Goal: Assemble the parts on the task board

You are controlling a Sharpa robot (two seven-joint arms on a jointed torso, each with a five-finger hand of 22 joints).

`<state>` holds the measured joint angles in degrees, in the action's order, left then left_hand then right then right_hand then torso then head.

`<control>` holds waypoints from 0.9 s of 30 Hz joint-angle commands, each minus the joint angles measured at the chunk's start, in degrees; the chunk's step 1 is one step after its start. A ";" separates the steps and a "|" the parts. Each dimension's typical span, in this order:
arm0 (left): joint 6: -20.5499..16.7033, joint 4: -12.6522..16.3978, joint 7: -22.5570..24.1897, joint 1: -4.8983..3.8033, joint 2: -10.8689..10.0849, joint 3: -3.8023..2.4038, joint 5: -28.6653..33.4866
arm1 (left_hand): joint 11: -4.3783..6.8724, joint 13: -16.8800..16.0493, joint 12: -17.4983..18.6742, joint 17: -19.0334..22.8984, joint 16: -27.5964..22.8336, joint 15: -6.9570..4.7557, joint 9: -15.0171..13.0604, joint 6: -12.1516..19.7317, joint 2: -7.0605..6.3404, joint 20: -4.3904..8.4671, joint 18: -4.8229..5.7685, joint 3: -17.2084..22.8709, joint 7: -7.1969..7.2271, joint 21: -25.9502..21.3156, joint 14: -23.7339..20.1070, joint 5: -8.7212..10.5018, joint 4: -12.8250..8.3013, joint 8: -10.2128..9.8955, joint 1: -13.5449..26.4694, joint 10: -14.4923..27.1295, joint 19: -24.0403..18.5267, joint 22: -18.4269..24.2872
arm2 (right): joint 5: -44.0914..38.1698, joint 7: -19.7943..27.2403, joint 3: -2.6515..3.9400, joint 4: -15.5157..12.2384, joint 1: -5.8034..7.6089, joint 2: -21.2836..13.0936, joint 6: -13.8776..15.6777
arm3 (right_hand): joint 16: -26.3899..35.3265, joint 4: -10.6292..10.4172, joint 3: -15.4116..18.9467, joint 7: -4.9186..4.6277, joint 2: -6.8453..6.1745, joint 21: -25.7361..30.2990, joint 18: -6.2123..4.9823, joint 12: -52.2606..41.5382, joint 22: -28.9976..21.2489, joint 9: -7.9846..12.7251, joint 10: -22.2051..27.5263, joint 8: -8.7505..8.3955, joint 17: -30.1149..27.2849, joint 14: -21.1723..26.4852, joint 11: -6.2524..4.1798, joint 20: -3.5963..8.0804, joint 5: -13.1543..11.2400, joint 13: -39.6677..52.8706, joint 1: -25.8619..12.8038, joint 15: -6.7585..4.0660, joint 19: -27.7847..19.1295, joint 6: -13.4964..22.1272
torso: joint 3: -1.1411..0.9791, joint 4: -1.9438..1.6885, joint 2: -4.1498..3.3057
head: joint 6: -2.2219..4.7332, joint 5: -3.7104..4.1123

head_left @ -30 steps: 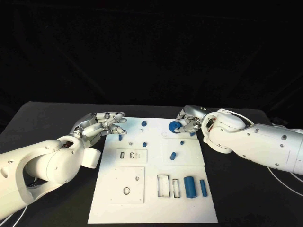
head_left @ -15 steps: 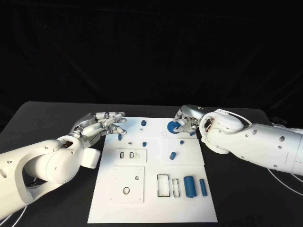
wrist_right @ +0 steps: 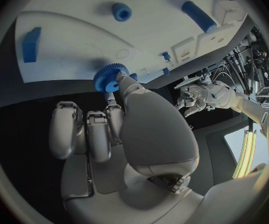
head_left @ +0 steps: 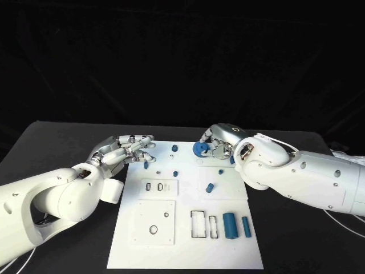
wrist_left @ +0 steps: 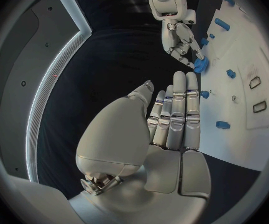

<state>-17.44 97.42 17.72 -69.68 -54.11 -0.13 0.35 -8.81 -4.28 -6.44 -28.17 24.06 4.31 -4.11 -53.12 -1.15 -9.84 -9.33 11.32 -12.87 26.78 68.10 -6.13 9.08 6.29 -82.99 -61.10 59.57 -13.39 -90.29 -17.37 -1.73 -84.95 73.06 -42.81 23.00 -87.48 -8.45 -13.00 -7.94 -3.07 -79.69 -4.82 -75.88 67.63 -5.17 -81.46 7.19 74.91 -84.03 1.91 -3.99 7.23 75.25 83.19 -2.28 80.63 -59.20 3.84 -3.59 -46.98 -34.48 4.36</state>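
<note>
At the centre left of the head view, the left robot hand [head_left: 125, 149] is held partly open and empty at the left edge of the task board [head_left: 141, 228]. On the board's lower right, two blue cylinders [head_left: 229, 225] lie beside empty rectangular slots [head_left: 197, 223]. At the upper right of the board, a blue gear [head_left: 201, 149] is pinched by the right robot hand [head_left: 219, 142].

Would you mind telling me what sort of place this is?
Probably a robotics lab test bench: a white task board with cut-out slots on a black table, black backdrop behind, and the right hand holding a blue gear.
</note>
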 commanded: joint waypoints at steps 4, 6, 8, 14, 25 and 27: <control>1.19 0.49 0.45 -0.07 0.39 -0.04 -0.24 | -0.02 0.01 -0.24 -0.10 0.09 0.02 -0.02 0.38 0.04 -0.04 -0.70 -0.39 -0.12 -0.22 -0.33 -0.01 -0.02 0.06 0.50 0.37 -0.31 -0.07 | -1.33 0.54 0.01 -0.96 0.27 2.21 -0.54 | -0.01 -0.36 -0.52 1.29 0.44 -0.19 0.47 0.43 0.04 -0.32 0.30 0.22 9.83 -4.88 -0.16 0.24 0.48 0.27 -1.77 -0.12 -0.06 -2.56 | 0.08 -0.08 -0.02 | 0.17 -0.44; 1.21 0.63 0.44 -0.07 0.46 -0.04 -0.24 | -0.02 0.01 -0.26 -0.11 0.10 0.03 -0.02 0.39 0.04 -0.05 -0.70 -0.42 -0.12 -0.22 -0.33 0.00 -0.01 0.07 0.55 0.37 -0.32 -0.08 | -1.47 0.27 0.00 -0.83 0.35 3.07 -1.11 | 0.03 -0.45 -0.63 1.25 0.39 -0.16 0.46 0.61 -0.02 -0.27 0.40 0.07 9.75 -4.86 -0.14 0.21 0.56 0.15 -2.03 -0.08 -0.10 -2.43 | 0.06 -0.06 -0.01 | 0.22 -0.64; 1.26 0.80 0.43 -0.07 0.54 -0.04 -0.24 | -0.02 0.01 -0.26 -0.11 0.10 0.03 -0.02 0.39 0.03 -0.05 -0.70 -0.42 -0.12 -0.22 -0.33 0.00 -0.01 0.08 0.55 0.37 -0.33 -0.08 | -1.86 -0.01 0.00 -0.59 0.40 3.93 -1.64 | 0.08 -0.58 -0.72 1.18 0.31 -0.14 0.45 0.82 -0.06 -0.21 0.52 -0.11 9.66 -4.84 -0.09 0.17 0.49 0.01 -2.35 -0.03 -0.14 -2.26 | 0.14 -0.15 0.00 | 0.32 -0.62; 1.34 1.01 0.40 -0.07 0.66 -0.04 -0.24 | -0.02 0.01 -0.26 -0.11 0.10 0.03 -0.02 0.39 0.03 -0.05 -0.70 -0.42 -0.12 -0.22 -0.33 0.00 -0.01 0.08 0.55 0.37 -0.33 -0.08 | -2.53 -0.16 -0.02 0.47 0.42 6.23 -2.13 | 0.10 -0.72 -0.87 1.09 0.23 -0.12 0.44 0.95 -0.09 -0.14 0.59 -0.34 9.62 -4.83 -0.01 0.12 0.37 -0.03 -2.71 0.03 -0.19 -2.07 | 0.08 -0.03 -0.09 | 0.28 -0.91; 1.47 0.90 0.39 -0.06 0.81 -0.04 -0.24 | -0.02 0.01 -0.26 -0.11 0.10 0.03 -0.02 0.39 0.03 -0.05 -0.70 -0.42 -0.12 -0.22 -0.33 0.00 -0.01 0.08 0.55 0.37 -0.33 -0.08 | -3.55 0.13 -0.05 3.13 -0.22 10.14 -2.37 | 0.10 -0.76 -0.94 1.05 0.16 -0.14 0.45 0.99 -0.05 -0.10 0.60 -0.48 9.63 -4.83 0.03 0.10 0.38 -0.03 -2.89 0.06 -0.19 -1.96 | -0.01 0.00 -0.09 | 0.12 -1.25; 1.49 0.89 0.40 -0.06 0.82 -0.04 -0.24 | 0.00 0.00 -0.31 -0.14 0.13 0.01 -0.03 0.38 0.04 -0.05 -0.72 -0.40 -0.09 -0.21 -0.34 -0.01 -0.07 0.11 0.52 0.37 -0.34 -0.09 | -3.47 0.06 -0.05 3.79 -0.29 10.70 -2.34 | 0.11 -0.77 -0.95 1.02 0.11 -0.14 0.45 1.02 -0.06 -0.08 0.62 -0.53 9.62 -4.83 0.04 0.09 0.38 -0.04 -2.95 0.07 -0.19 -1.92 | 0.00 0.06 -0.07 | 0.11 -1.32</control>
<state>-17.16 98.20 17.74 -69.68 -53.43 -0.13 0.33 -8.80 -4.28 -6.44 -28.25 24.06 4.31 -4.11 -53.12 -1.14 -9.83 -9.33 11.32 -12.87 26.78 68.10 -6.13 9.08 6.29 -82.99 -61.11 59.57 -13.43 -92.54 -17.35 -1.79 -81.43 72.82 -32.28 21.50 -87.47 -9.19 -13.72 -7.94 -2.96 -79.68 -4.82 -74.89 67.61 -5.17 -81.07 6.72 74.90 -84.03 1.96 -3.99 7.61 75.00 80.73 -2.27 80.63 -59.20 3.83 -3.59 -47.10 -34.33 3.11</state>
